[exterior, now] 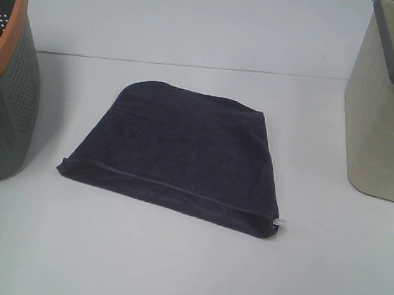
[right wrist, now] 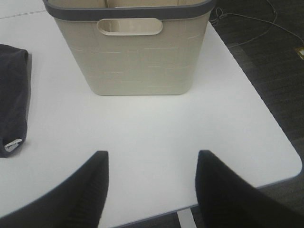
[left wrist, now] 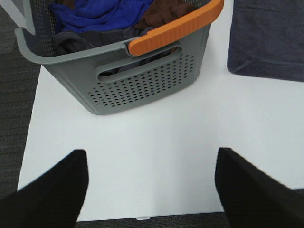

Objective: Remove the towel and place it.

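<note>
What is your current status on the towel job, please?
Both jaws open, empty, above bare table. Towel folded flat mid-table, untouched, between grey basket and beige basket. Nothing in the way.

A white table (exterior: 195, 34) carries three things. The dark navy towel (exterior: 178, 156) lies flat on it, folded, its stitched hem along the near edge and a tiny white tag (exterior: 278, 221) at the near right corner. To the towel's left, well apart, stands a grey perforated basket (exterior: 2, 92) with an orange rim, cloth heaped inside. To the towel's right, also apart, stands a beige basket (exterior: 387, 118) with a dark grey rim. A seam line (exterior: 191, 66) crosses the tabletop just behind the towel.
</note>
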